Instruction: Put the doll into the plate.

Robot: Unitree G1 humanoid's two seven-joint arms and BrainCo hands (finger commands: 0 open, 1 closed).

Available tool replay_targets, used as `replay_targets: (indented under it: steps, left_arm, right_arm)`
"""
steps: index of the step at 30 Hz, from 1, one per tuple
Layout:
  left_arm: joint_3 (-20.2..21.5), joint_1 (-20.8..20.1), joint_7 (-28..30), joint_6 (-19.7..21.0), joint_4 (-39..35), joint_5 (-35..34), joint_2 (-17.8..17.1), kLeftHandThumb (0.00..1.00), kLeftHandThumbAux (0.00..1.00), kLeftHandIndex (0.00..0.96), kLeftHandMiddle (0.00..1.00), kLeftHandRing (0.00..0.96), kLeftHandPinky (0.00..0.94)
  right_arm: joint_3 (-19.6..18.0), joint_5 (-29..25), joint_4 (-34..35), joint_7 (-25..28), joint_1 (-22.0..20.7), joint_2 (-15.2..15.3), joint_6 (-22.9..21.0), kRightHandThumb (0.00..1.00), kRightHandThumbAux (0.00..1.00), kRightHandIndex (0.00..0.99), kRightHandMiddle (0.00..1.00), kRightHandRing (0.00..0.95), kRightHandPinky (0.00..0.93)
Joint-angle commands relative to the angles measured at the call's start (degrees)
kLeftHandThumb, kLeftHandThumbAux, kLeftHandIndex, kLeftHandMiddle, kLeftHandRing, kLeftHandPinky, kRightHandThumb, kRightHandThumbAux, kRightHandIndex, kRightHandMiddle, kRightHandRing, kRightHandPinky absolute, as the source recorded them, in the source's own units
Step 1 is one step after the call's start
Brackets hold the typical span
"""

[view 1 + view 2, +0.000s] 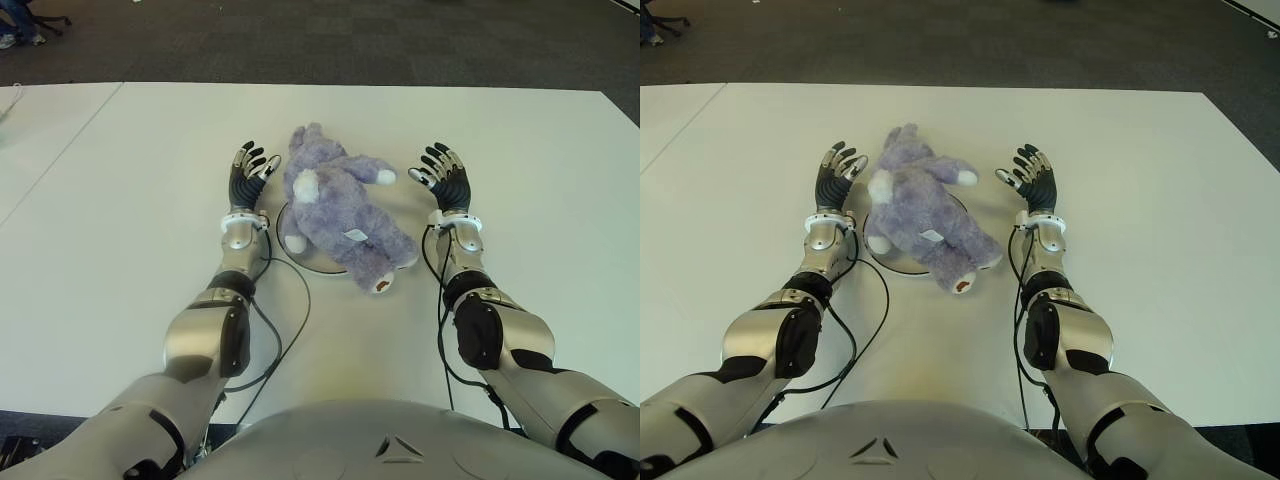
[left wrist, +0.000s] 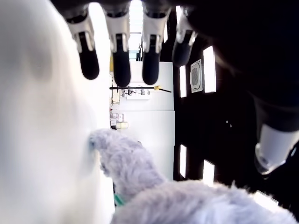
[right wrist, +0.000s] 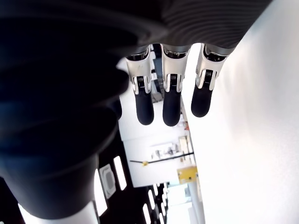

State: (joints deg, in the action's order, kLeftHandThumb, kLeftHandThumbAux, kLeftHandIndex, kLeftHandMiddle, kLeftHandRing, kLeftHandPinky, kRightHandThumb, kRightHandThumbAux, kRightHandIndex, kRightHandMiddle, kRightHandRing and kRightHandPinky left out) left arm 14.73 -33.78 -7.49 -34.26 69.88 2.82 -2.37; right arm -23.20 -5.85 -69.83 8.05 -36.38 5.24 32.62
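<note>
While the doll (image 1: 340,210) lies on the plate (image 1: 312,262) mid-table (image 1: 120,200), the left hand (image 1: 248,175) and right hand (image 1: 445,178) flank it, fingers spread, holding nothing.

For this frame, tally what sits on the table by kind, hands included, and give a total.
Doll: 1, purple, lying across the plate.
Plate: 1, white, mostly covered.
Hands: 2, left hand and right hand, both open, one on each side of the doll.
Total: 4

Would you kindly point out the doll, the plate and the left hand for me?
doll (image 1: 335,205): left eye view, on its purple belly.
plate (image 1: 318,264): left eye view, on its near rim.
left hand (image 1: 247,176): left eye view, on its palm.
</note>
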Motion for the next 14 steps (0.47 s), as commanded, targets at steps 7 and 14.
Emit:
replay_targets:
  steps: [7,14]
  left_arm:
    - [0.34,12.02,-0.78,6.27,7.30,-0.49,2.64,0.000,0.576,0.144,0.216,0.216,0.213]
    - [0.32,11.97,-0.92,6.86,7.39,-0.42,2.42,0.000,0.584,0.145,0.220,0.222,0.224]
  right_arm:
    - [-0.12,-0.09,-7.33,-1.59,12.42,-3.57,-5.88,0.000,0.919,0.167,0.196,0.179,0.179]
    - [0.59,0.61,-7.33,-2.40,12.48,-3.52,-5.74,0.000,0.918,0.161,0.188,0.172,0.176]
